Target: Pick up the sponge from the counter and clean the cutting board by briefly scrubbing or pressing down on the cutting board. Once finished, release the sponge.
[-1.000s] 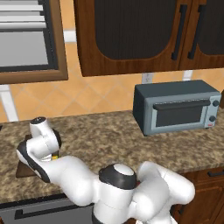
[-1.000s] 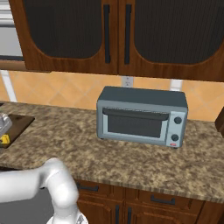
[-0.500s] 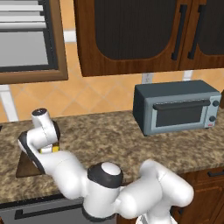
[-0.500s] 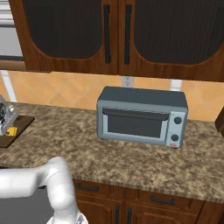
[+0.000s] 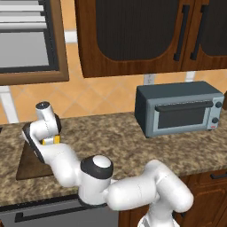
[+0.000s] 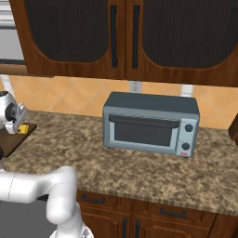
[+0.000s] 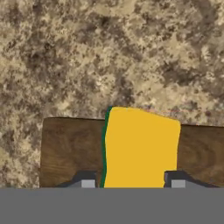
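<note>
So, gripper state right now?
Gripper: jaws apart, one fingertip on each side of the sponge over the cutting board; grip or release cannot be told.

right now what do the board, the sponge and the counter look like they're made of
Cutting board: dark brown wood, matte, with visible grain streaks. Sponge: likely foam, flat yellow face with a thin dark green layer along one edge, probably a scouring side. Counter: speckled brown-and-tan stone, granite-like; mottled pattern, thick stone edge in the base views.

Glossy white arm [image 5: 133, 190], dark joint caps
</note>
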Tool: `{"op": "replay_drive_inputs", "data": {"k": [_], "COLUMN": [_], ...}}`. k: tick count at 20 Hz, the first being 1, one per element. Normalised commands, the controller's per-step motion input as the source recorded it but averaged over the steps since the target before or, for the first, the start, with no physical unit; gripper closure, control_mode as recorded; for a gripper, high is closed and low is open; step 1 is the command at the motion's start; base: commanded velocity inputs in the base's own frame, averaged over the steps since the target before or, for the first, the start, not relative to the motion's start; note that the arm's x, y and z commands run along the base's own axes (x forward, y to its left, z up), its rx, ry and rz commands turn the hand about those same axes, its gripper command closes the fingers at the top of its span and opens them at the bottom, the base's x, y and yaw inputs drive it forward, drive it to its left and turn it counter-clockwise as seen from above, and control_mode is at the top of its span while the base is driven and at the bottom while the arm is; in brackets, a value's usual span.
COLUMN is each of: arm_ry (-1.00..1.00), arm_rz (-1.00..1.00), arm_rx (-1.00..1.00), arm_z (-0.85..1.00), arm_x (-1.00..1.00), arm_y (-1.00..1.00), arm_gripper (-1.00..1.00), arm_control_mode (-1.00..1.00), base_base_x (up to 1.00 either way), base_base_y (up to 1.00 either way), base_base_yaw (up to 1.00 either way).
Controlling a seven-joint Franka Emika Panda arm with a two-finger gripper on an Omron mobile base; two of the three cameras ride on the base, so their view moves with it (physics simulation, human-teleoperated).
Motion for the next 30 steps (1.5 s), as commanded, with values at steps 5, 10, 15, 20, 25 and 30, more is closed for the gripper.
{"op": "replay_drive_inputs", "data": {"k": [5, 10, 15, 20, 25, 30], "arm_ry": [-0.09, -0.06, 0.00, 0.00, 0.00, 0.09], "arm_rz": [0.00, 0.00, 0.00, -0.02, 0.00, 0.00], "arm_rx": [0.05, 0.01, 0.00, 0.00, 0.00, 0.00], "arm_z": [0.00, -0.08, -0.22, -0.17, -0.05, -0.15], "arm_x": [0.93, 0.05, -0.35, -0.26, -0.67, -0.78], "arm_y": [0.00, 0.24, 0.98, 0.84, 0.35, 0.20], "arm_gripper": [1.00, 1.00, 1.00, 1.00, 1.00, 1.00], "arm_control_mode": [-1.00, -1.00, -1.00, -1.00, -1.00, -1.00], "base_base_x": [0.00, 0.00, 0.00, 0.00, 0.00, 0.00], "base_base_y": [0.00, 0.00, 0.00, 0.00, 0.00, 0.00], "base_base_yaw": [0.00, 0.00, 0.00, 0.00, 0.00, 0.00]}}
